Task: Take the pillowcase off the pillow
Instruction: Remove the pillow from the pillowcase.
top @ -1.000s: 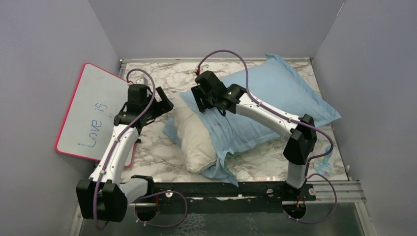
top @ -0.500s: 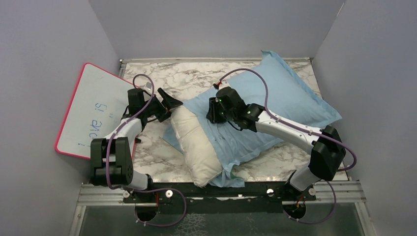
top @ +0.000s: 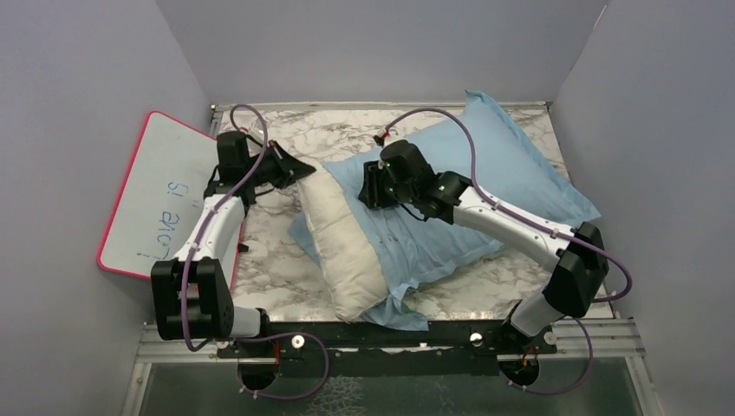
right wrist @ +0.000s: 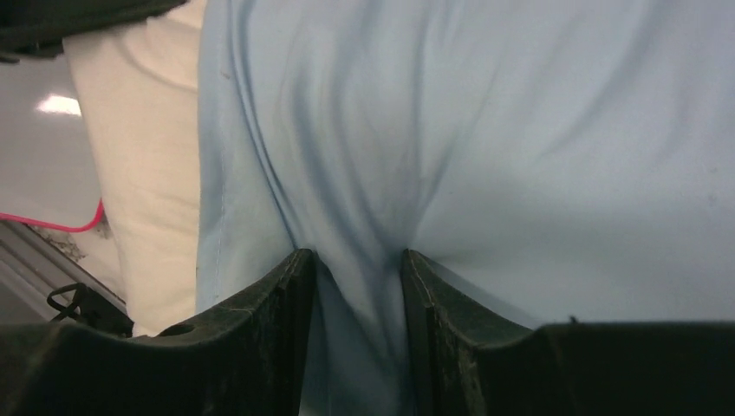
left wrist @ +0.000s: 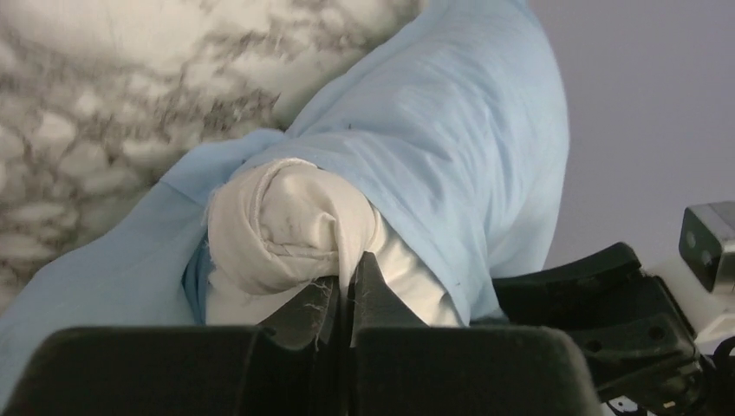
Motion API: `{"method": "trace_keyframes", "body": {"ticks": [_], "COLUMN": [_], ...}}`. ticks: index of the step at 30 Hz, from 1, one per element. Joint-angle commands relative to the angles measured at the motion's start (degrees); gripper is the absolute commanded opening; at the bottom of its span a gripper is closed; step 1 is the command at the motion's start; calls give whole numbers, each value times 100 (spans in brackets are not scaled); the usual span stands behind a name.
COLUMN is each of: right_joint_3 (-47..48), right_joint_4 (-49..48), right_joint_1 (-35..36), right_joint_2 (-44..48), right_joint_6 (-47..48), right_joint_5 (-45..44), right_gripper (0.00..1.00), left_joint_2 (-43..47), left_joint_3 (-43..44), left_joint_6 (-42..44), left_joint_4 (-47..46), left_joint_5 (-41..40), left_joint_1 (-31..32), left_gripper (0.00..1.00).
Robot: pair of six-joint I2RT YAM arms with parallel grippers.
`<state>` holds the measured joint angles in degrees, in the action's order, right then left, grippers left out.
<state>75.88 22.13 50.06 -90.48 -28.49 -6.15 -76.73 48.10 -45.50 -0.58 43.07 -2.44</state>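
Note:
The cream-white pillow (top: 340,245) lies on the marble table, its left end bare. The light blue pillowcase (top: 494,173) covers the rest, out to the far right. My left gripper (top: 297,167) is shut on the pillow's far-left corner; the left wrist view shows cream pillow cloth (left wrist: 277,225) pinched at the left gripper (left wrist: 349,270) and the pillowcase (left wrist: 451,130) bunched behind it. My right gripper (top: 373,189) presses down on the pillowcase near its open edge. In the right wrist view the right gripper (right wrist: 357,264) holds a raised fold of the pillowcase (right wrist: 520,130) between its fingers, with the pillow (right wrist: 139,130) at left.
A pink-framed whiteboard (top: 165,201) leans against the left wall beside the left arm. Grey walls close in the table (top: 286,130) on three sides. A small pale printed item (top: 575,291) lies at the near right. A metal rail runs along the front edge.
The left gripper moved toward the far left and shut on the pillow's corner. The right gripper moved nearer the front on the pillowcase and gathered a fold. More cream pillow shows.

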Motion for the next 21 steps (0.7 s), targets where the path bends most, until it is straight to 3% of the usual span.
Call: {"method": "trace_keyframes", "body": {"ticks": [1, 4, 7, 11, 16, 21], "right_joint_3": [877, 1326, 1075, 251, 201, 504], "right_joint_4": [804, 729, 315, 28, 372, 398], "right_joint_1": [135, 135, 135, 130, 126, 120], "right_joint_2": [-9, 158, 560, 1069, 1137, 1008], "right_joint_6": [613, 846, 843, 379, 250, 524], "right_joint_5": [364, 131, -204, -956, -993, -836], "right_gripper": [50, 55, 64, 79, 81, 82], "left_joint_2": [-178, -560, -653, -165, 575, 920], "left_joint_3": [2421, 3897, 4455, 3088, 894, 392], "left_joint_6": [729, 1052, 1174, 1427, 1727, 1881], "left_joint_4": [447, 887, 919, 924, 927, 955], "left_joint_5": [69, 170, 434, 491, 190, 103], "left_joint_1": [-22, -23, -23, 46, 76, 74], "left_gripper": [0, 0, 0, 0, 0, 0]}}
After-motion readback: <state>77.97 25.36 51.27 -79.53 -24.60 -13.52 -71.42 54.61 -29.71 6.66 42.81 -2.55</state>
